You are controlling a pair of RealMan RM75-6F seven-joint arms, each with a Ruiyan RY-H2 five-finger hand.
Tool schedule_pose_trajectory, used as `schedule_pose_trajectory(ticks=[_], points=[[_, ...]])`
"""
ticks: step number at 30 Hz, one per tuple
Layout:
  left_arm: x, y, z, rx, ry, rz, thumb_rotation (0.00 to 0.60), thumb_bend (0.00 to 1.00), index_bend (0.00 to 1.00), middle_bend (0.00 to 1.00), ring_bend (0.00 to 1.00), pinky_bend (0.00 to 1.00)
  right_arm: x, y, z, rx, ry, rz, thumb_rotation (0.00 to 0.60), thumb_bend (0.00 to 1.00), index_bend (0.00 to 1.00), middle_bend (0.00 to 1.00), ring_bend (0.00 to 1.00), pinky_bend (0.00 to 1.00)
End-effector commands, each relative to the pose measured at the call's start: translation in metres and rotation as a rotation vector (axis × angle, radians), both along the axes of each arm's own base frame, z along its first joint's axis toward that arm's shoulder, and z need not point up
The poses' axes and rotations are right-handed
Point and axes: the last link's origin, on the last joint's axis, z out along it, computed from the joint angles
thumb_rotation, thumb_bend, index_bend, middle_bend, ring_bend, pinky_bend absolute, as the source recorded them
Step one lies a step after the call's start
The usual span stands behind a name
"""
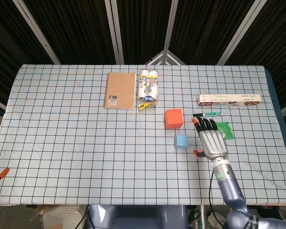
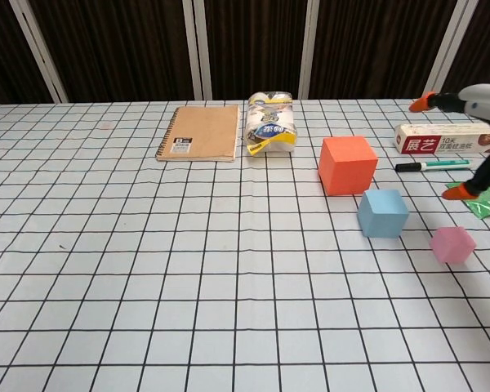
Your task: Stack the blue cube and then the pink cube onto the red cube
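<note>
Red cube (image 1: 173,118) sitting on the checked tablecloth (image 1: 76,143), largest of the three. Blue cube (image 1: 181,140) just beside it, nearer the robot. Pink cube (image 2: 452,244) apart to the right, partly covered by the right hand (image 1: 210,141) in the head view, fully visible only from the chest. Right hand hovering above it, fingers spread, holding nothing; mostly cut off at the chest view edge. Left hand just in sight at the left edge of the head view.

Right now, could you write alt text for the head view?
A robot's right hand, fingers spread, hovers over a checked table right of a blue cube and red cube. A notebook lies farther back.
</note>
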Motion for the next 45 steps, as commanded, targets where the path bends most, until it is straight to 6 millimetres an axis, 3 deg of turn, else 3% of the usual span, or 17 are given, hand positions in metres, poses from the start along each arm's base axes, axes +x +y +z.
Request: schedule_pose_trajectory(ticks=[1,8,21,45], points=[[-0.001,0.001,0.001,0.0,-0.004,0.003,0.6,0.13,0.08,0.0,0.0,0.0,0.024,-0.018,-0.023,0.008,0.003,-0.032,0.6,0.24,0.1,0.0,0.0,0.0],[-0.005,0.005,0.005,0.004,-0.014,0.022,0.6,0.13,0.08,0.0,0.0,0.0,0.007,-0.028,-0.043,0.007,0.011,-0.119,0.6,0.24,0.19,0.0,0.0,0.0],[-0.004,0.006,0.002,-0.001,-0.005,0.027,0.6,0.13,0.08,0.0,0.0,0.0,-0.014,-0.028,-0.049,0.01,-0.003,-0.162,0.6,0.24,0.28,0.0,0.0,0.0],[-0.004,0.008,0.0,-0.003,-0.001,0.032,0.6,0.13,0.08,0.0,0.0,0.0,-0.008,-0.025,-0.066,0.018,-0.007,-0.151,0.6,0.24,0.34,0.0,0.0,0.0]])
